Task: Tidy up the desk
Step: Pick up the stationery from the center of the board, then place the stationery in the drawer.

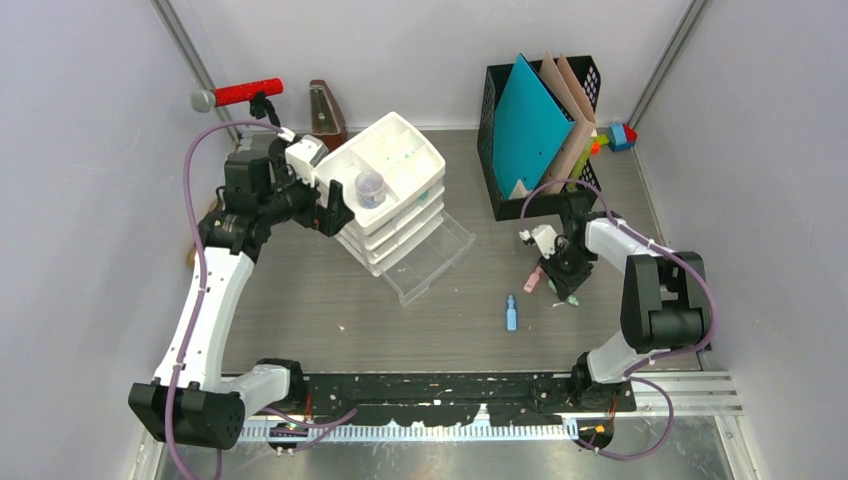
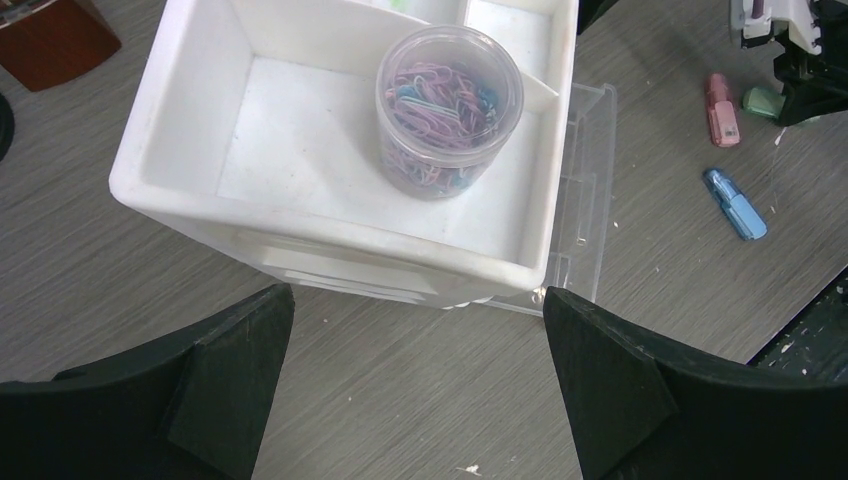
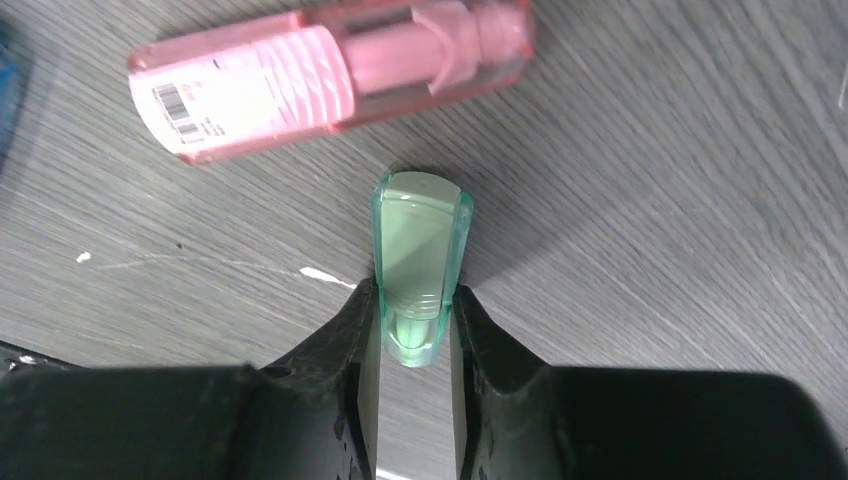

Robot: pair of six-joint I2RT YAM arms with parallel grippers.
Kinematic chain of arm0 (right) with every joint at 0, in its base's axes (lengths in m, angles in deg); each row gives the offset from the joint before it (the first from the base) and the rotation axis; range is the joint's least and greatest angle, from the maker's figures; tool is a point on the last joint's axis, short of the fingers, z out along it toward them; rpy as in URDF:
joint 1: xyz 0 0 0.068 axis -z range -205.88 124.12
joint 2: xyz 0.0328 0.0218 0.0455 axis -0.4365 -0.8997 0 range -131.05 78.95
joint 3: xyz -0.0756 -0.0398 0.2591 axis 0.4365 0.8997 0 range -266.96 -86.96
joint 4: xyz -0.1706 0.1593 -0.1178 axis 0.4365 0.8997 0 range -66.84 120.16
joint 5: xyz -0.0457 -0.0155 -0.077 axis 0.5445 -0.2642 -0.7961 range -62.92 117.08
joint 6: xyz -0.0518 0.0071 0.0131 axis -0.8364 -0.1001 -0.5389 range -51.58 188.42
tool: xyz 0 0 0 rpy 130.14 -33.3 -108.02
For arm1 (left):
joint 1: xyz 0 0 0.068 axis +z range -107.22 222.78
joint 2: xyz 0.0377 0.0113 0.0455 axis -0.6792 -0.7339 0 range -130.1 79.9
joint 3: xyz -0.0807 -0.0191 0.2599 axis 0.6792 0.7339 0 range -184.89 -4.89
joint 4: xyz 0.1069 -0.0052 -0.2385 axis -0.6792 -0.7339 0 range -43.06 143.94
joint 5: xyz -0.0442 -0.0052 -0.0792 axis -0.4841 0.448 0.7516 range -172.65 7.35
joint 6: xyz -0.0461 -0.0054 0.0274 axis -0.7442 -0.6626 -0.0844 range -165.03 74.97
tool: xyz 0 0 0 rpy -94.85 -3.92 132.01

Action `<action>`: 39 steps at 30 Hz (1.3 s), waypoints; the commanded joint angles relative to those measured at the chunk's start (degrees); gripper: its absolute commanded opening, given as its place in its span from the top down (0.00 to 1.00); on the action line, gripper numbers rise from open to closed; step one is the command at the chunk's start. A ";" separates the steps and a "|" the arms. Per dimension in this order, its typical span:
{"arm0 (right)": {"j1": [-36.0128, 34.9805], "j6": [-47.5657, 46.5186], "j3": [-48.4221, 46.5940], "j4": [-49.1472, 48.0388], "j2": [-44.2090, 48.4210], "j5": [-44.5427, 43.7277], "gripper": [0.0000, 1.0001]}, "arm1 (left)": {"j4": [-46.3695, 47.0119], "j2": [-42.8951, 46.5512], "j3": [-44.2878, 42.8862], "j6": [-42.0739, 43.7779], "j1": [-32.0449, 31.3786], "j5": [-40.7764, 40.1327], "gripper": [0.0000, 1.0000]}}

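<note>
The desk (image 1: 300, 300) fills the middle of the top view, a grey-brown wood-grain top between pale walls, with a black rail (image 1: 450, 390) along its near edge.

Toward the back left stands a white drawer unit (image 1: 395, 190), set at an angle. A jar of paper clips (image 2: 447, 105) sits in a compartment of its open top tray, and a clear drawer (image 1: 430, 262) sticks out at the bottom toward the front right. The left gripper (image 2: 416, 295) hangs above the unit's near left corner with its jaws spread wide and nothing between them. Behind the unit are a brown metronome (image 1: 325, 112) and a red-handled tool (image 1: 245, 93) by the wall.

At the back right stands a black file holder (image 1: 492, 130) with a teal folder (image 1: 530, 120) and tan ones leaning in it. Coloured toy blocks (image 1: 618, 135) lie just beyond it.

In front of the holder, the right gripper (image 3: 412, 290) is closed narrowly on one end of a green highlighter (image 3: 418, 240). Whether the other end touches the desk cannot be told. A pink highlighter (image 3: 330, 75) lies flat just beside it, apart from the fingers. A blue highlighter (image 1: 511, 312) lies farther toward the front, between the right gripper and the clear drawer.
</note>
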 commanded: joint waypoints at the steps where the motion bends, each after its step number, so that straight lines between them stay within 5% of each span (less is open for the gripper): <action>1: 1.06 -1.67 -5.11 5.72 3.45 -2.14 0.92 | 2.06 1.12 -0.09 -0.38 0.20 1.78 0.00; 10: -5.47 6.24 -20.53 14.54 6.22 8.51 0.92 | 1.37 1.33 -0.27 -0.50 0.15 1.82 0.00; 22: -33.32 3.65 -35.83 6.71 -4.73 -3.19 0.91 | -1.22 3.86 -1.58 2.05 0.18 -2.12 0.00; 34: -44.45 -12.57 -38.98 -3.01 -15.69 -16.53 0.90 | -3.81 6.40 -2.32 3.65 0.20 -6.36 0.00; 39: -44.98 -13.71 -38.80 -6.82 -17.09 -17.21 0.67 | -3.96 6.60 -2.72 3.85 0.20 -6.92 0.00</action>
